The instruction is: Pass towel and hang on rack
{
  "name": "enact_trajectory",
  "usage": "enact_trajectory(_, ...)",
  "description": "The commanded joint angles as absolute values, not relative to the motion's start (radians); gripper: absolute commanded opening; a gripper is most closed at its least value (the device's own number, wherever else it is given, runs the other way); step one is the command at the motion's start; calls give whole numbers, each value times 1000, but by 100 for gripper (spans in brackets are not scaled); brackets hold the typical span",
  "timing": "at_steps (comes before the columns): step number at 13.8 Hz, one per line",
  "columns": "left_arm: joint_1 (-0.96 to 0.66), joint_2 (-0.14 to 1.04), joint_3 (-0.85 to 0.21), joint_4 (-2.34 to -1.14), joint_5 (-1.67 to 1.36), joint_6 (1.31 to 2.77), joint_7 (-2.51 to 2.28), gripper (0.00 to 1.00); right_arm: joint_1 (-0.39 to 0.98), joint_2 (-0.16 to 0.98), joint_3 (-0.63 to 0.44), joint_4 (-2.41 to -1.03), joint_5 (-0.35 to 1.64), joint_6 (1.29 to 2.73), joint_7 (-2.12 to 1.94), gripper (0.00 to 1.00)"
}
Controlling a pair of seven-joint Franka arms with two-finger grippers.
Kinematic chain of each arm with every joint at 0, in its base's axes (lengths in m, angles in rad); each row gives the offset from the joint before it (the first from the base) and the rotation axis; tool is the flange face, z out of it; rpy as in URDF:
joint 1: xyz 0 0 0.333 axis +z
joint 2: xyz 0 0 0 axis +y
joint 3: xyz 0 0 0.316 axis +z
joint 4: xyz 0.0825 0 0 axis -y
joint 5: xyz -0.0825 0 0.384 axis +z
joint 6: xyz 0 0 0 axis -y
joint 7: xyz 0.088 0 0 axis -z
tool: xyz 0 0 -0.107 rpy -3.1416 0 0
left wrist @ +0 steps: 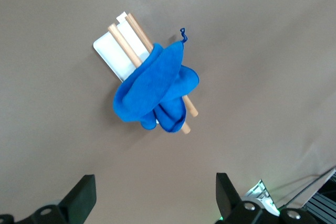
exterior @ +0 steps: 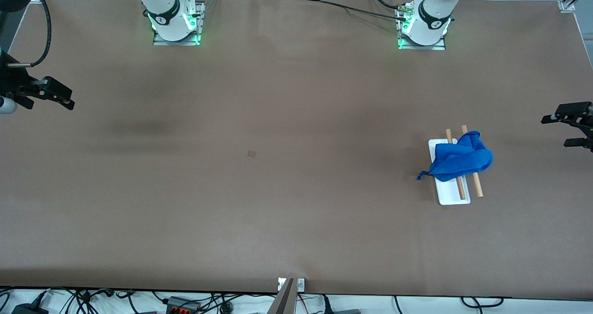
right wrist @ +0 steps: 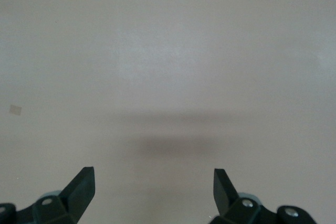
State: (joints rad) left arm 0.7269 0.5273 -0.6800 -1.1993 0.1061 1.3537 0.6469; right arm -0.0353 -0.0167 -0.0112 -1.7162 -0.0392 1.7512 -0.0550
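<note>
Your right gripper (exterior: 62,98) hangs over the tabletop (exterior: 296,212) at the right arm's end, jaws spread wide and holding nothing. Near the middle of the tabletop you see only a small tan patch (exterior: 251,153). Toward the left arm's end stands the rack (exterior: 451,196), with the towel (exterior: 461,159) draped over both its rods, its loop trailing off the base. Your left gripper (exterior: 567,128) is moving just past it, wide open and empty.

I see the brown table (exterior: 287,212). On it stands the rack (exterior: 451,196), toward the left arm's end, and a small square patch (exterior: 251,153) near the middle.
</note>
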Motion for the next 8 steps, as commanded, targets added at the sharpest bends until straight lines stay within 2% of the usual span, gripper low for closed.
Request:
enact_trajectory(1, 661, 468, -658, -1216, 135, 1336, 495, 100, -32, -23, -8, -1712, -48, 1744, -66, 100)
enact_trajectory(3, 641, 379, -646, -1282, 117, 1365, 407, 100, -18, -18, -8, -1713, -46, 1717, -58, 100)
enact_trajectory(4, 585, 312, -567, -1354, 80, 1432, 391, 100, -18, -18, -8, -1713, -46, 1695, -46, 100)
enact_trajectory(5, 498, 249, -445, -1418, 24, 1475, 391, 100, -18, -18, -8, -1713, -46, 1689, -28, 100)
enact_trajectory(7, 323, 198, -214, -1485, -60, 1508, 388, 100, -23, -20, -6, -1713, -48, 1686, -37, 100)
enact_trajectory(8, 257, 180, -145, -1506, -63, 1526, 368, 100, -26, -23, -6, -1713, -46, 1684, -28, 100)
